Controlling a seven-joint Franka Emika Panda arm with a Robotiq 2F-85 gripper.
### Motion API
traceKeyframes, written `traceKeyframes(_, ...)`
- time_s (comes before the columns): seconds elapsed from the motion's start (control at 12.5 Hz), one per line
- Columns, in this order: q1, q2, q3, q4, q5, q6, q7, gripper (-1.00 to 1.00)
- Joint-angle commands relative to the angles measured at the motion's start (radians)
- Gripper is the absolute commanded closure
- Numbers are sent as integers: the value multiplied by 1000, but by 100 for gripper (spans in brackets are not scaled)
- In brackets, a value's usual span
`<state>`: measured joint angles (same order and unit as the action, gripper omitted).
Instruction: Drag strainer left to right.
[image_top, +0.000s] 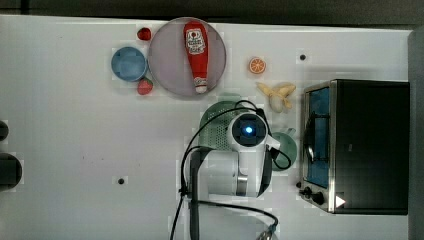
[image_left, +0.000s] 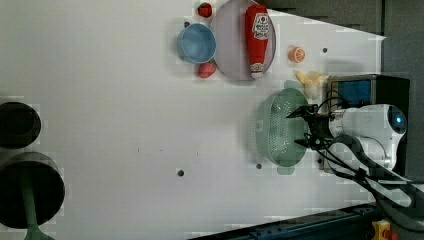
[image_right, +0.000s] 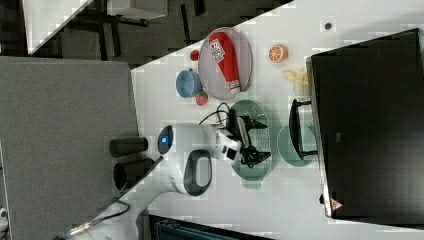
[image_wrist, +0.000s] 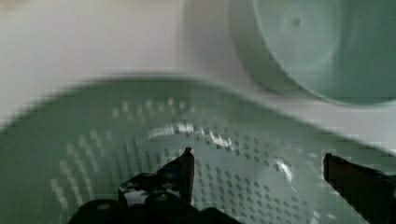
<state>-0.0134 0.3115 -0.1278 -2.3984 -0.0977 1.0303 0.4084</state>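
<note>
Tool (image_wrist: 257, 163) open inside the strainer (image_left: 280, 127), ready to drag it.

The strainer sits on the white table (image_top: 75, 150), just beside the mug (image_top: 289, 150) and near the toaster oven (image_top: 360, 145), below the plate (image_top: 167, 65) with the ketchup bottle (image_top: 196, 52) in the top view. The tool's two dark fingers (image_wrist: 180, 175) stand spread apart over the perforated floor, gripping nothing. To drag well, I would press one finger against the inner wall, or close on the smooth rim, keep the push low and steady so the light plastic basket slides rather than tips, and steer clear of the mug. The strainer is pale mint, oval and glossy, with rows of small holes; the mug is a smooth, round teal.
</note>
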Motion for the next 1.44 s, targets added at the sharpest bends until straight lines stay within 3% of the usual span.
traceKeyframes(0.08, 29, -185, 22, 64, 13, -93, -312, -100)
traceKeyframes(0.56, 31, -446, 62, 294, 16, -668, -328, -100)
traceKeyframes(0.8, 33, -538, 67, 393, 65, -905, -330, -100)
traceKeyframes(1.12, 34, -628, 68, 411, 74, -957, -418, -100)
traceKeyframes(1.44, 34, -635, 65, 410, 74, -988, -418, -100)
